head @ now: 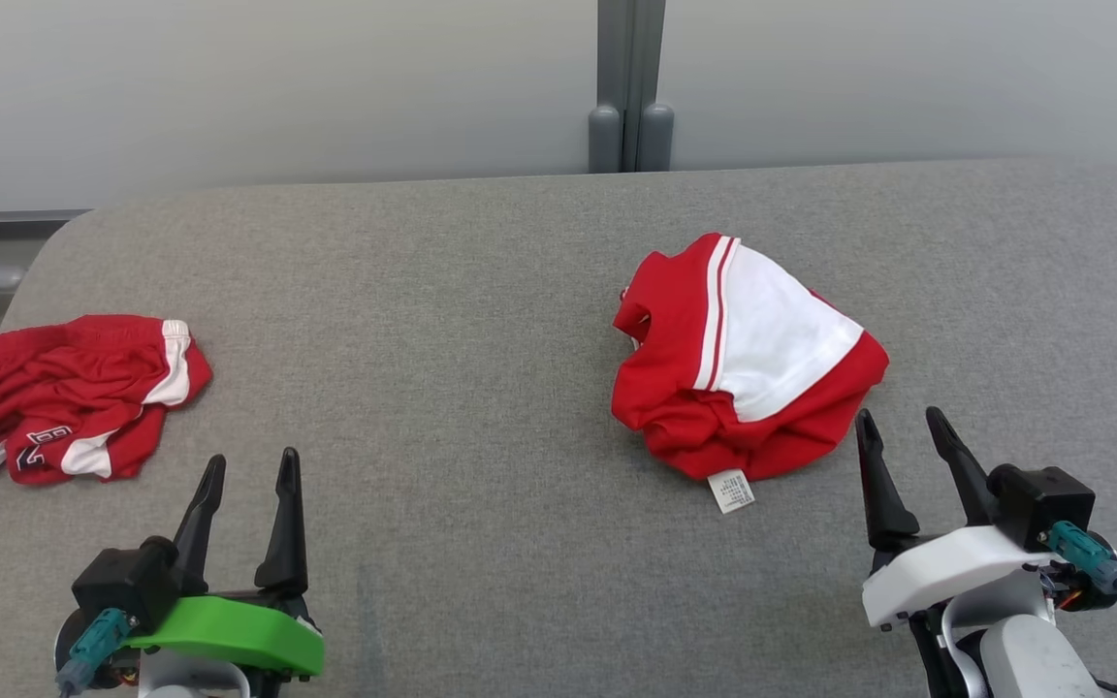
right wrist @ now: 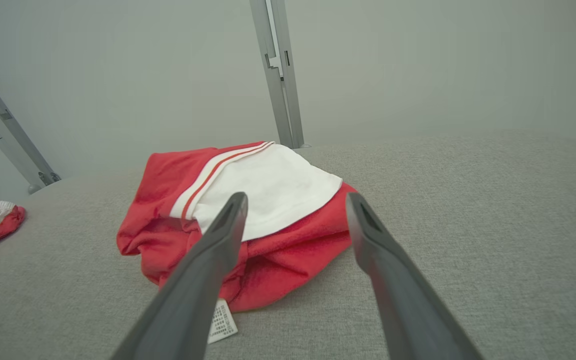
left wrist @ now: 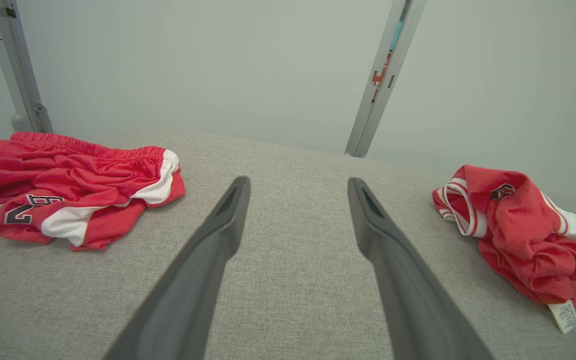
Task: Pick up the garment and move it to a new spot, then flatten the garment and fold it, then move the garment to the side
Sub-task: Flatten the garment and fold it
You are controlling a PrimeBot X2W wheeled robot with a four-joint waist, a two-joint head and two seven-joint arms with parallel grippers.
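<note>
Right gripper [head: 900,417] is nearest the head cam, jaws spread wide and empty. Red-and-white jersey [head: 743,359] lies bunched on the grey padded surface [head: 471,320], just ahead and to the left of those fingertips, not touching. I see no clear long axis on the heap. Its care label [head: 733,491] sticks out at the near edge. Left gripper [head: 254,456] is also spread and empty, well apart from the jersey and closer to the red shorts [head: 64,393]. I'd reach with the right arm.
</note>
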